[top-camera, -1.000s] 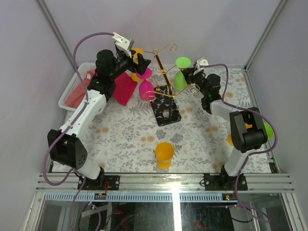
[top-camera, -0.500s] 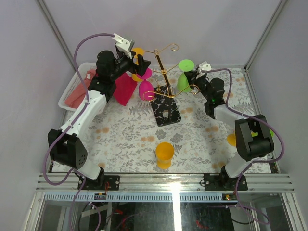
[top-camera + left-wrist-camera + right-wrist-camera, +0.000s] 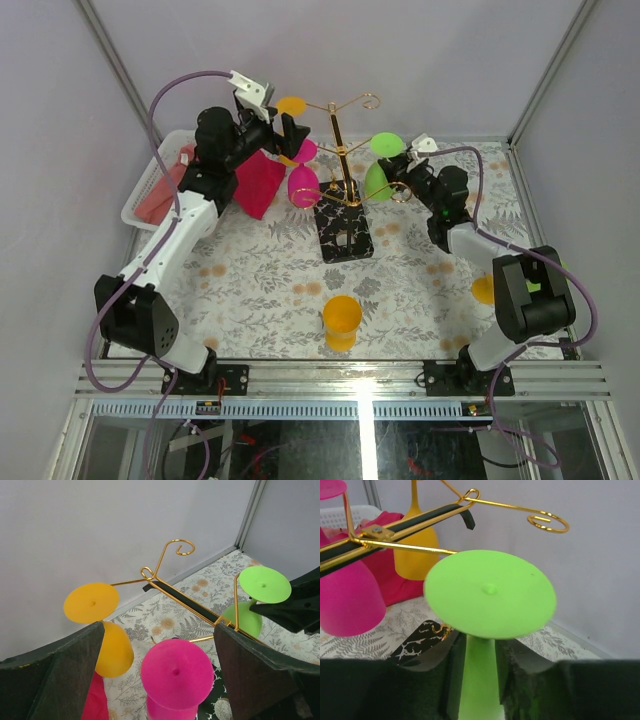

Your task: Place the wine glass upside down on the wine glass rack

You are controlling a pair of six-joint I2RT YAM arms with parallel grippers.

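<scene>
Both arms are up at the wine glass rack (image 3: 345,235), which stands about midway along the far edge of the table (image 3: 260,280).

The right gripper (image 3: 479,650) is opening around the stem of the green wine glass (image 3: 490,592), with a finger on each side. The glass is already flipped, foot up and bowl down. It's on the rack's right side, with the foot over one of the gold wire arms. From the wrist view I can't tell if the foot is actually sitting on the wire, but it looks like it is.

The left gripper (image 3: 284,130) is spread wide and holding nothing. It hangs over the rack's left side, just beside an orange glass (image 3: 92,602) that looks already hung. A pink glass (image 3: 176,672) sits lower down.

So I'd say we're at the hang-it step. Pickup and flip are done, and so is seating the glass.

My guess at the next move is to finish opening the right gripper and back it away from the hung glass. That wire is thin and the rack looks light, so a bump could swing everything.
</scene>
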